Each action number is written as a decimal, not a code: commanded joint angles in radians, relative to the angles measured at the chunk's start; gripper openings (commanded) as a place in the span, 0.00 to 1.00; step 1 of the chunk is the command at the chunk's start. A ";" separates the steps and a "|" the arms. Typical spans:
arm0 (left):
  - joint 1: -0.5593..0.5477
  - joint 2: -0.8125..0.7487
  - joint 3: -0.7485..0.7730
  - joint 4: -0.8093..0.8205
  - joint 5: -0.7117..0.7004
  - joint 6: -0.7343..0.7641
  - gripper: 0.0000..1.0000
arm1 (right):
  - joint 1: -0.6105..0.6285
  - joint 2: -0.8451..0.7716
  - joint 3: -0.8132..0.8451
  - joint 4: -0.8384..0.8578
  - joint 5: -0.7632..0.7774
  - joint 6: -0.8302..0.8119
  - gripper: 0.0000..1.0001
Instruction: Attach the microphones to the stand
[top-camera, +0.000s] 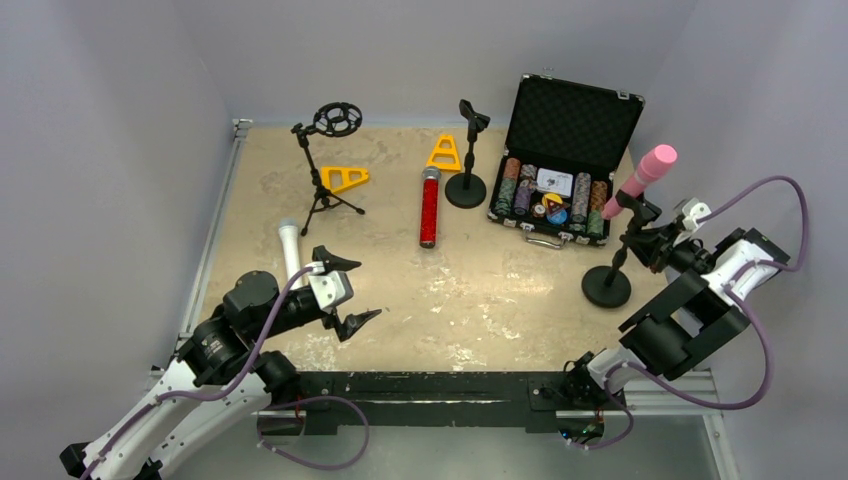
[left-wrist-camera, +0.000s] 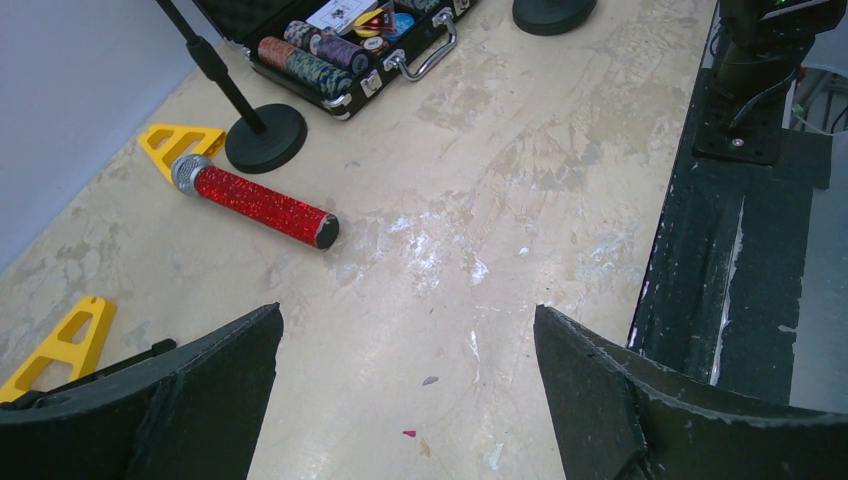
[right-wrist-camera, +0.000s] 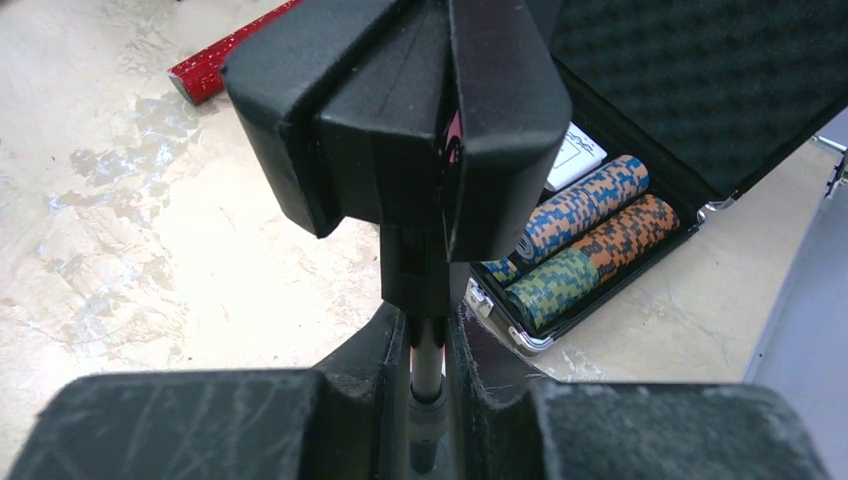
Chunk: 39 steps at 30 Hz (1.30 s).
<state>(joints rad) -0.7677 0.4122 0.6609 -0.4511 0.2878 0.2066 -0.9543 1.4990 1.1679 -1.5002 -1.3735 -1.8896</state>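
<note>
— Right gripper (top-camera: 640, 240) is clamping tight on the stand (top-camera: 607, 287) pole, with the pink microphone (top-camera: 645, 175) sitting in its clip.
— Left gripper (top-camera: 362, 290) is gaping wide, holding nothing, beside the white microphone (top-camera: 290, 248). The red microphone (top-camera: 429, 208) is lying mid-table.

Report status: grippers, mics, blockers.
Left gripper open, empty. Right gripper shut on stand pole; pink microphone in clip. White microphone, red microphone on table.

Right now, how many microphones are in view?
3. The pink microphone sits in the clip of the right stand; the glittery red microphone lies flat beside the middle stand; the white microphone lies near the left gripper. No others visible.
</note>
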 joint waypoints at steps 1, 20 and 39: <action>0.005 -0.004 0.008 0.012 0.013 0.014 0.99 | -0.006 0.002 -0.020 -0.029 -0.032 -0.072 0.11; 0.004 -0.012 0.008 0.012 0.016 0.014 0.99 | -0.052 -0.028 -0.059 -0.027 0.024 -0.077 0.73; 0.005 -0.029 0.008 0.012 0.017 0.014 0.99 | -0.199 -0.092 -0.137 -0.023 0.190 -0.146 0.95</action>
<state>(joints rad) -0.7673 0.3920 0.6609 -0.4511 0.2886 0.2062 -1.1168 1.4445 1.0512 -1.5150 -1.2415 -1.9831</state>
